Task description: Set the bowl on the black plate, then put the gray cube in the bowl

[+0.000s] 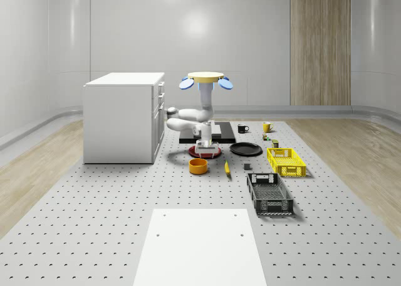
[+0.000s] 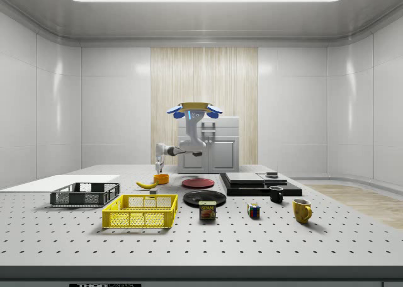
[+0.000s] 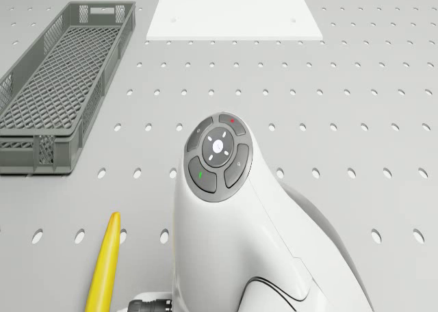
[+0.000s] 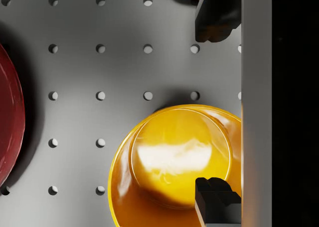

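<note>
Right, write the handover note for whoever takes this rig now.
Claw: open, empty, above the orange bowl, one finger over the bowl's inside and the other beyond its rim.
Drone: airborne beside the white cabinet, arm reaching down to the perforated table.
Bowl: on the table between the red plate and the banana.
Black plate: bare, toward the whole-scene view's right of the bowl.
Gray cube: I cannot pick it out.
Done: nothing.
Left: grasp the bowl, set it on the black plate, find the cube, drop it in.
</note>
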`<state>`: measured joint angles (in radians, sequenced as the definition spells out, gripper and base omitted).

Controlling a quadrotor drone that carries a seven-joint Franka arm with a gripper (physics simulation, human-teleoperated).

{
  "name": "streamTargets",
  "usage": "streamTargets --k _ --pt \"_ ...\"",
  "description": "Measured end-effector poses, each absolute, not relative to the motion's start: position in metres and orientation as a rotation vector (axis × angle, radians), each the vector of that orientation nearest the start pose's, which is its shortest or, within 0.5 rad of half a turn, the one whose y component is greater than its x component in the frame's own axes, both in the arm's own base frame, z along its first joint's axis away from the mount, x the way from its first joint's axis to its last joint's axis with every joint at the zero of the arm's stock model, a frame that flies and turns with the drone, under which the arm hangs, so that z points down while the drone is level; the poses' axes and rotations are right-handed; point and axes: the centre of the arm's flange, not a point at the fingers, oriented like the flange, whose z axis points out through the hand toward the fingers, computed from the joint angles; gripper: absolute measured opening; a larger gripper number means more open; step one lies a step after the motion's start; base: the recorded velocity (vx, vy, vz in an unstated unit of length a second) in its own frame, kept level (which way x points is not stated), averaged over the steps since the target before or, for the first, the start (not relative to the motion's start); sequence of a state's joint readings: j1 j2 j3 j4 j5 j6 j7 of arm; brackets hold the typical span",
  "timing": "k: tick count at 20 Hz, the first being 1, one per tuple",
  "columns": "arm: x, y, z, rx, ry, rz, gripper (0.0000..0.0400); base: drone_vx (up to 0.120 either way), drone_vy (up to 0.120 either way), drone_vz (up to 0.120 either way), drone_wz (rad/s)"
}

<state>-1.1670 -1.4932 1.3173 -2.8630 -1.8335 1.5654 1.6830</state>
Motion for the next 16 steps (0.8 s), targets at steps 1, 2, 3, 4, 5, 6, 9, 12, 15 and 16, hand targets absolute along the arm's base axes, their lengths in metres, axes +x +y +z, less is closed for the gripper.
streamTargets --k 1,2,3,4,5,6,9,12,15,16 --pt "0.307 0.000 0.508 0.001 -0.002 0.785 0.0400 0.000 0.000 0.000 0.000" --pt "0.307 0.000 0.513 0.001 -0.002 0.786 0.0400 0.000 0.000 0.000 0.000" --pt "0.307 0.000 0.517 0.001 -0.002 0.786 0.0400 0.000 0.000 0.000 0.000" --pt "0.307 0.000 0.522 0.001 -0.002 0.786 0.0400 0.000 0.000 0.000 0.000" --pt "0.307 0.000 0.526 0.001 -0.002 0.786 0.0400 0.000 0.000 0.000 0.000" --pt "0.307 0.000 0.530 0.001 -0.002 0.786 0.0400 0.000 0.000 0.000 0.000" --pt "0.307 0.000 0.540 0.001 -0.002 0.786 0.0400 0.000 0.000 0.000 0.000" --pt "0.307 0.000 0.547 0.001 -0.002 0.786 0.0400 0.000 0.000 0.000 0.000" --pt "0.307 0.000 0.553 0.001 -0.002 0.786 0.0400 0.000 0.000 0.000 0.000" --pt "0.307 0.000 0.554 0.001 -0.002 0.786 0.0400 0.000 0.000 0.000 0.000"
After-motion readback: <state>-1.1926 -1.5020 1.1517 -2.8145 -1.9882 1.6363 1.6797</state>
